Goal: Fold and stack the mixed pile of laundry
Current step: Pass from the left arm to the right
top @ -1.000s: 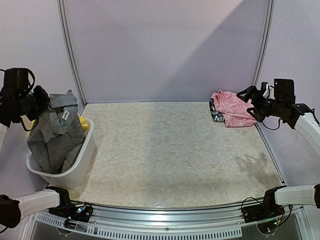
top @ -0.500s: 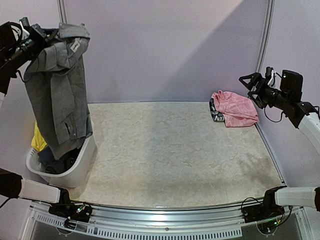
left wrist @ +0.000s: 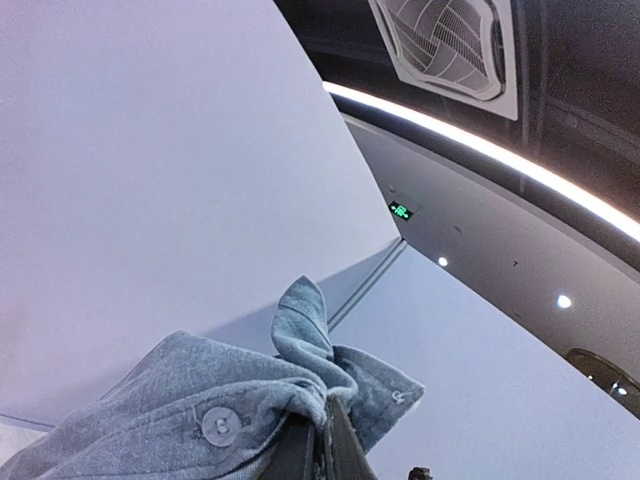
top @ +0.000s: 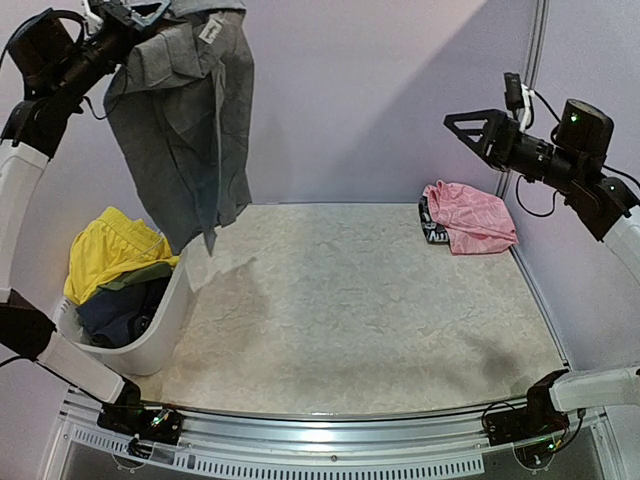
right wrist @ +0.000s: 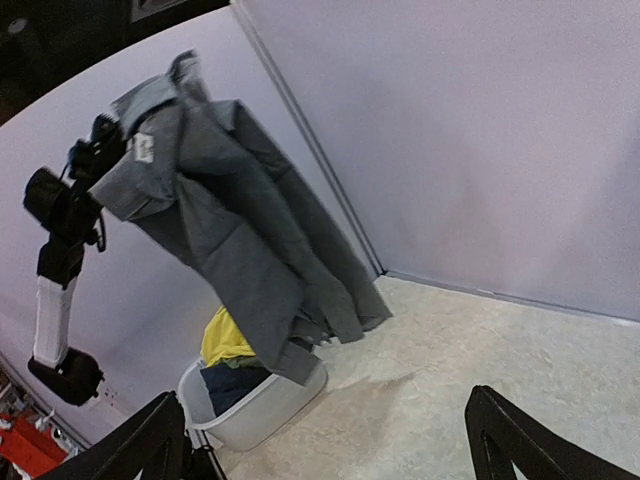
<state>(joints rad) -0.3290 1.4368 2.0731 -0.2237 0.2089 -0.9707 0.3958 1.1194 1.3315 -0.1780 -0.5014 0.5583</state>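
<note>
The grey long-sleeved shirt (top: 185,120) is hanging high in the air over the left part of the surface (top: 350,310). Its collar end is being pinched by the left tool (top: 125,12), which is closing tightly on the cloth (one button is showing just beside the jaws in the wrist view). The lower hem is dangling near the white tub (top: 165,320). Inside the tub, the yellow shorts (top: 110,245) are lying on top of an olive-green item (top: 140,272) and a dark blue item (top: 120,310). The pink piece (top: 475,220) is lying at the far right of the surface, touching a dark patterned item (top: 430,225). The right tool (top: 470,135) is hovering above it, jaws standing wide and holding nothing.
</note>
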